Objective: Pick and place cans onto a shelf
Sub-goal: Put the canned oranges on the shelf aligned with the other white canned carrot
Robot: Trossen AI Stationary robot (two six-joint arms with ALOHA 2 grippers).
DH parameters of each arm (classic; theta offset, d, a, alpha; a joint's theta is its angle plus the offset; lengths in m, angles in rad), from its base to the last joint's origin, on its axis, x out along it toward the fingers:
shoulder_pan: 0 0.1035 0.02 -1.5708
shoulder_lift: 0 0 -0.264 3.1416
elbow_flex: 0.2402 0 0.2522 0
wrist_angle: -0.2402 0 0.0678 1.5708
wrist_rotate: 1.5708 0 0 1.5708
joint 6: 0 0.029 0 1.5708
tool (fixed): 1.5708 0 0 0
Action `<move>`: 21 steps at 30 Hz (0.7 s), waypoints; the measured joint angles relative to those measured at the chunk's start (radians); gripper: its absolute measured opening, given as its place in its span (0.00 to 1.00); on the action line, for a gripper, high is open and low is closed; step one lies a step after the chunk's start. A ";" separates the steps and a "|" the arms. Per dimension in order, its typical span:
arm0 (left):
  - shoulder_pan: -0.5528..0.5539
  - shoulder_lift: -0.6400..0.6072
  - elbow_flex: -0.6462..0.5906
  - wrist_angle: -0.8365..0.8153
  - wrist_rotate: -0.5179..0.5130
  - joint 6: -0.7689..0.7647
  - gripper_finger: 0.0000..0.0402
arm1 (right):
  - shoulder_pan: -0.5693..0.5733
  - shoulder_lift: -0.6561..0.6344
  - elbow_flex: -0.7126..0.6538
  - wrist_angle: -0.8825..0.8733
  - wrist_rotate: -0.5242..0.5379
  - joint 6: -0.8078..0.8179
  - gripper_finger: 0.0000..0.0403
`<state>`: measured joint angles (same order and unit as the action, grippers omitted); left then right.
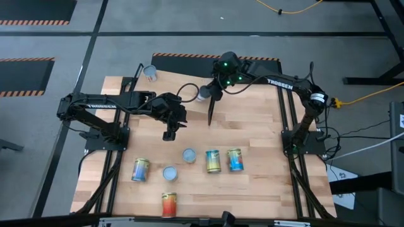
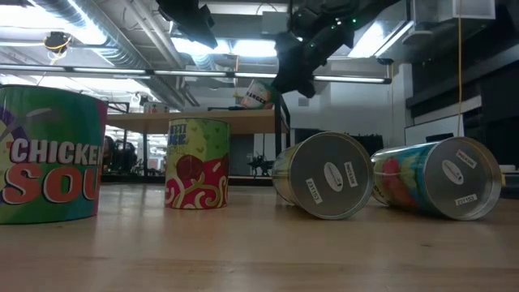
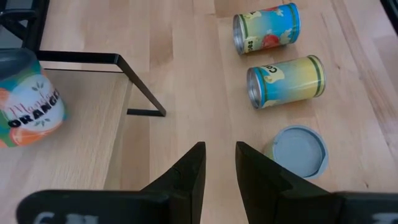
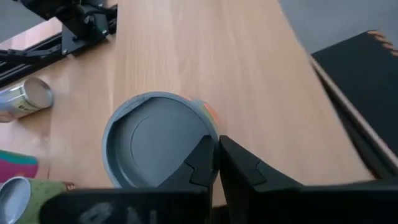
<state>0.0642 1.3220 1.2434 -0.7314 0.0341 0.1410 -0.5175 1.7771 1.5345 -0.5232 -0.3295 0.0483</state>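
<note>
A can [image 4: 155, 140] with a grey-blue top and an orange label hangs tilted over the far middle of the wood, and my right gripper [image 4: 216, 163] is shut on it; it also shows in the low view [image 2: 258, 93] and the left wrist view [image 3: 28, 106]. Beside it stands the shelf's black upright divider [image 1: 210, 112]. My left gripper [image 1: 169, 134] hovers open over the table's left middle, nothing between its fingers [image 3: 186, 177]. Several cans rest on the near half: two upright [image 1: 189, 155] [image 1: 169, 173], others lying on their sides [image 1: 213, 161] [image 1: 235, 159]. My right gripper pinches the can's top rim [image 4: 202, 134], one finger over the lid and the other outside the wall. The fingers slant down from above, from the table's right. The can hangs tilted below them, well above the tabletop; whether its bottom touches the shelf I cannot tell.
Another can [image 1: 150, 72] sits at the far left corner by the black frame. Two more cans lie near the front edge [image 1: 140, 169] [image 1: 168, 203]. Bare wood lies between the divider and the row of cans, and along the right side [image 1: 265, 139].
</note>
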 joint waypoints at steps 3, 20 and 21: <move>0.000 0.000 0.000 0.001 0.000 0.000 0.20 | -0.004 0.011 0.000 0.005 -0.010 0.001 0.06; 0.000 0.000 0.000 0.002 0.000 0.000 0.20 | 0.002 0.011 0.000 0.062 -0.021 -0.002 0.07; 0.000 0.000 0.000 0.003 0.000 0.000 0.20 | 0.002 0.011 0.000 0.060 -0.021 -0.002 0.07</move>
<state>0.0643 1.3216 1.2434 -0.7288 0.0345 0.1413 -0.5159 1.7885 1.5345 -0.4627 -0.3500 0.0464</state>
